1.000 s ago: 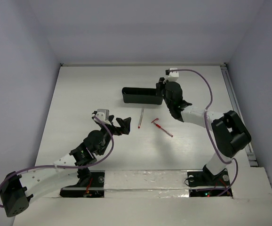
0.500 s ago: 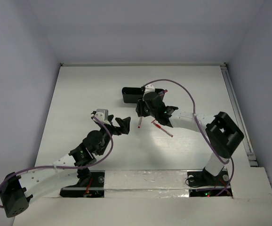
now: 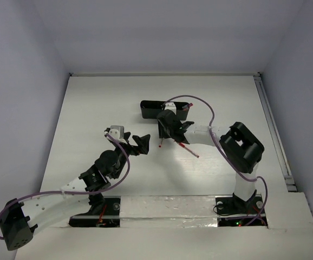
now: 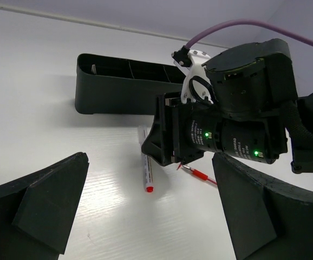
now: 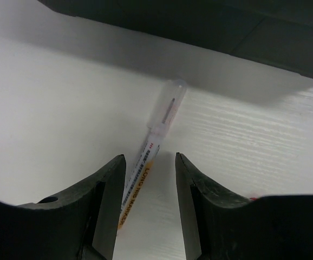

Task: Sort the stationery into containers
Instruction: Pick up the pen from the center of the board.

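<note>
A white marker pen with a red cap [image 3: 160, 142] lies on the table just in front of the long black tray [image 3: 148, 110]. My right gripper [image 3: 163, 131] is low over it. In the right wrist view the pen [image 5: 157, 132] lies between the spread fingers, close along the left finger [image 5: 110, 200], with a gap to the right one; the gripper [image 5: 150, 181] is open. A thin red pen [image 3: 189, 149] lies to the right of it. My left gripper [image 3: 144, 143] hovers wide open to the left of the marker, empty; from its wrist I see the marker [image 4: 147, 173] and the tray [image 4: 118, 92].
The tray [image 5: 200, 21] is divided into compartments and stands close behind the right gripper. The right arm's body [image 4: 232, 124] fills the space above both pens. A purple cable [image 3: 200, 103] arches over the tray's right end, where a bit of red shows.
The right arm swung from above the tray's right end to the left and nearer, coming down over the white marker with wider jaws. The left arm has not moved.
</note>
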`<state>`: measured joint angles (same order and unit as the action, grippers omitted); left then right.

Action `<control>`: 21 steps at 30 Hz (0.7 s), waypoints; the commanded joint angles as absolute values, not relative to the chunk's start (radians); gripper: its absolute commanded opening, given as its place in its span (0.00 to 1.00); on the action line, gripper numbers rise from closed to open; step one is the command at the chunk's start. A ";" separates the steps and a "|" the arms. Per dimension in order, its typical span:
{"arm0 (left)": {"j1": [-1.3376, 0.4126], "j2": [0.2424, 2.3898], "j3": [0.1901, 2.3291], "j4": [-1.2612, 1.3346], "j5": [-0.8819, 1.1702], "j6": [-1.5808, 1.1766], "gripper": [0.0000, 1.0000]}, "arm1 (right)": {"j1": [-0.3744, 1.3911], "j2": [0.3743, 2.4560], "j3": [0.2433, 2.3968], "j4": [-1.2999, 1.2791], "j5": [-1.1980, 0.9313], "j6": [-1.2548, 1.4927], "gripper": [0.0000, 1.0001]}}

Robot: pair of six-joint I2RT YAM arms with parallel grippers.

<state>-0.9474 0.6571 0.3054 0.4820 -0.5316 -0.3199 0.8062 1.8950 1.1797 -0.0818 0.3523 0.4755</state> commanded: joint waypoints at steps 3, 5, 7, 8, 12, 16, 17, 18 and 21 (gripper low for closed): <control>-0.951 0.658 0.334 0.531 -0.531 -0.322 0.99 | 0.810 1.956 1.256 -0.087 0.388 0.499 0.47; -0.951 0.660 0.336 0.531 -0.531 -0.321 0.99 | 0.810 1.983 1.284 -0.098 0.411 0.499 0.46; -0.951 0.660 0.336 0.529 -0.531 -0.321 0.99 | 0.810 2.002 1.307 -0.117 0.429 0.502 0.44; -0.951 0.655 0.336 0.529 -0.531 -0.321 0.99 | 0.810 2.014 1.319 -0.120 0.434 0.502 0.44; -0.951 0.646 0.334 0.525 -0.531 -0.322 0.99 | 0.810 2.037 1.344 -0.130 0.434 0.500 0.37; -0.951 0.643 0.334 0.525 -0.534 -0.321 0.99 | 0.810 2.036 1.342 -0.149 0.425 0.499 0.14; -0.951 0.643 0.334 0.525 -0.534 -0.322 0.99 | 0.810 2.030 1.338 -0.152 0.426 0.497 0.09; -0.951 0.641 0.334 0.525 -0.531 -0.321 0.99 | 0.810 2.014 1.335 -0.153 0.429 0.495 0.07; -0.951 0.641 0.334 0.526 -0.529 -0.322 0.99 | 0.810 1.985 1.328 -0.160 0.410 0.483 0.00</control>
